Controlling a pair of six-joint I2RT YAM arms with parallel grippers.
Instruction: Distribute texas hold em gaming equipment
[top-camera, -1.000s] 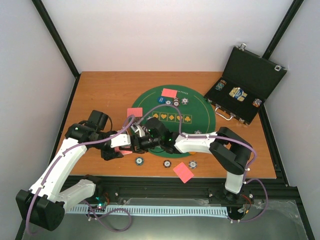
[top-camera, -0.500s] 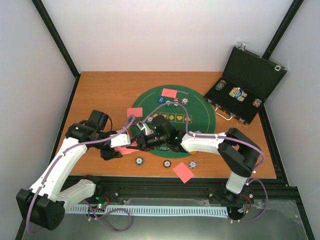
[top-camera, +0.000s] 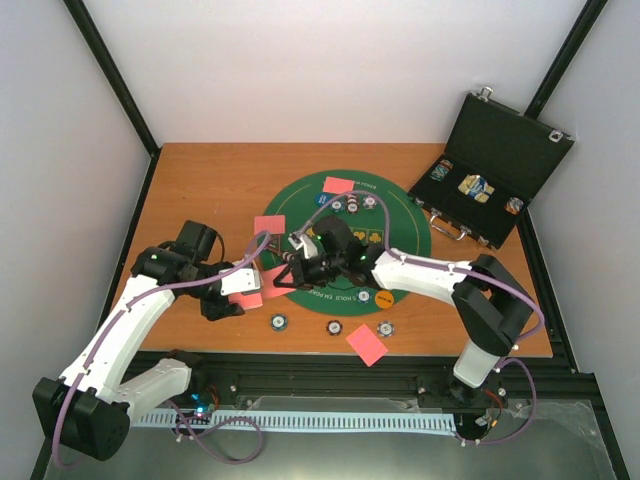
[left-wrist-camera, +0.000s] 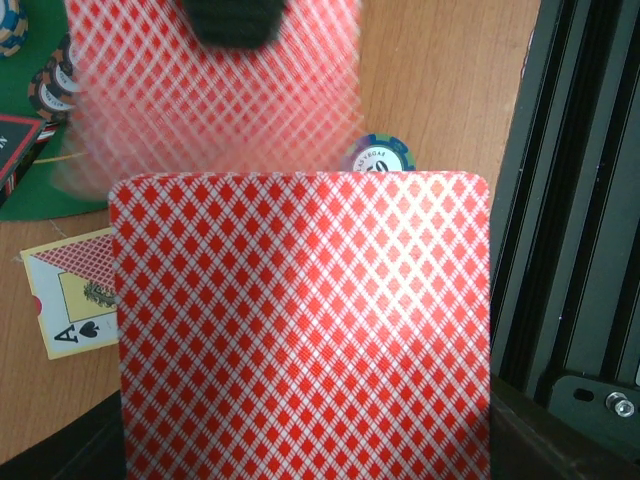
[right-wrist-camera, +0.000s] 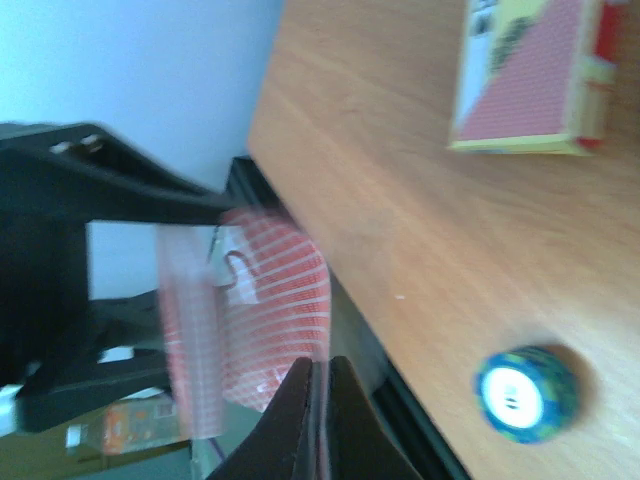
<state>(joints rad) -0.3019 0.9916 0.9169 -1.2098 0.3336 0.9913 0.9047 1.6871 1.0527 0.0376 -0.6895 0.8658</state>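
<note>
My left gripper (top-camera: 230, 300) holds a deck of red-backed cards (left-wrist-camera: 300, 330) that fills the left wrist view and hides its fingers. My right gripper (right-wrist-camera: 322, 375) is shut on one blurred red-backed card (right-wrist-camera: 270, 320), held just beyond the deck at the green mat's (top-camera: 400, 250) near-left edge. In the top view this card (top-camera: 273, 278) sits between the two grippers, with the right gripper (top-camera: 292, 270) above the mat. Single cards (top-camera: 269, 224) (top-camera: 339, 185) (top-camera: 367, 346) lie round the mat. Chips (top-camera: 278, 322) (top-camera: 333, 326) (top-camera: 385, 327) lie along the front.
A card box showing an ace (left-wrist-camera: 75, 295) lies on the wood left of the deck, also the box (right-wrist-camera: 525, 75). A blue chip (right-wrist-camera: 525, 393) lies near it. More chips (top-camera: 352, 204) sit on the mat. The open black case (top-camera: 490, 180) stands at back right.
The right gripper has shut on one card and drawn back to the right, away from the left gripper's deck, onto the mat. The left arm has stayed put.
</note>
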